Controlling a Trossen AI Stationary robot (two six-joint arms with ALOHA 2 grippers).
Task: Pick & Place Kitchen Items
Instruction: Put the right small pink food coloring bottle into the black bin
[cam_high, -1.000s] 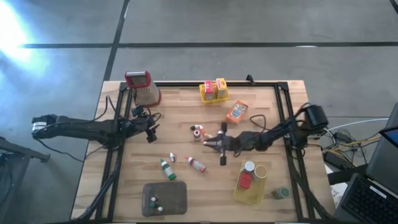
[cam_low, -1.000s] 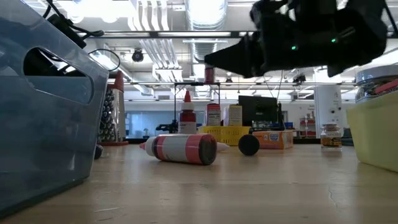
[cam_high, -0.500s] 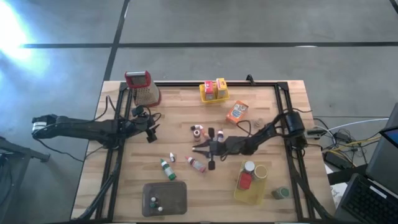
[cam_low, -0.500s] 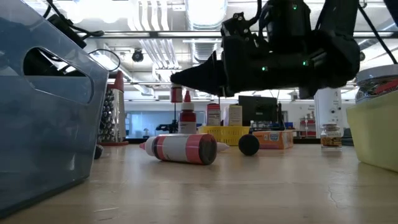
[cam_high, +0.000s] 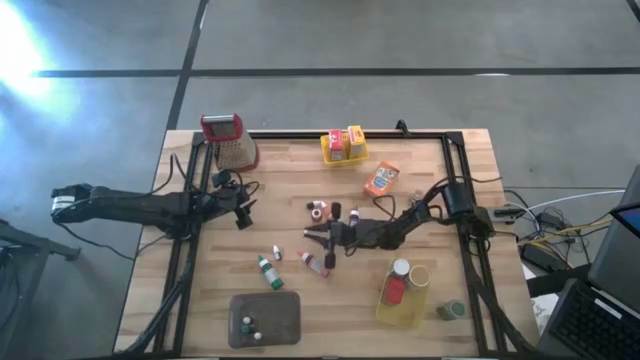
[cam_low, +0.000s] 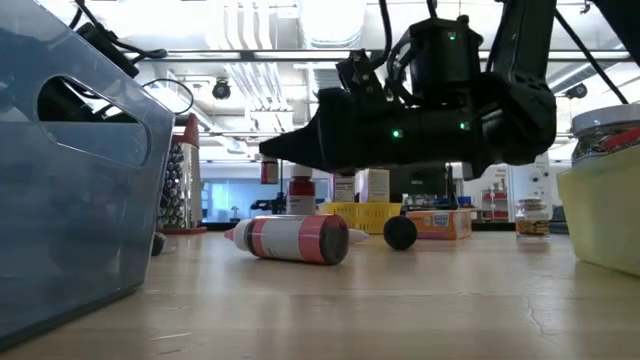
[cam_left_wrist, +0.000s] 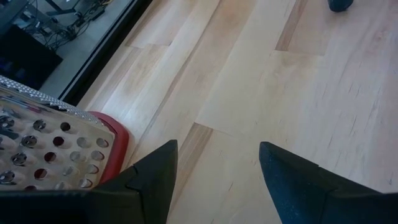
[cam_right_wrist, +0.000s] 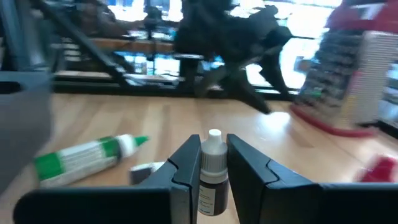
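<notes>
The right gripper (cam_right_wrist: 213, 165), mid-table, has its jaws closed on a small white-capped bottle (cam_right_wrist: 211, 177) (left gripper (cam_left_wrist: 214, 168) waits open near the grater (cam_left_wrist: 43, 146)); I'd keep the bottle upright and carry it clear of the bottles lying below.

Small dark dropper bottle with white cap (cam_right_wrist: 212, 174): upright, clamped between the right gripper's (cam_right_wrist: 212, 163) fingers, above mid-table. Green-labelled tube bottle (cam_high: 268, 271): lying on its side on the wood. Red-banded white bottle (cam_low: 292, 239): lying on its side nearby. Orange carton (cam_high: 381, 180): flat, toward the far edge. Two small boxes (cam_high: 344, 144): upright in the yellow basket. Red block (cam_high: 395, 290): in the near yellow bin.
</notes>
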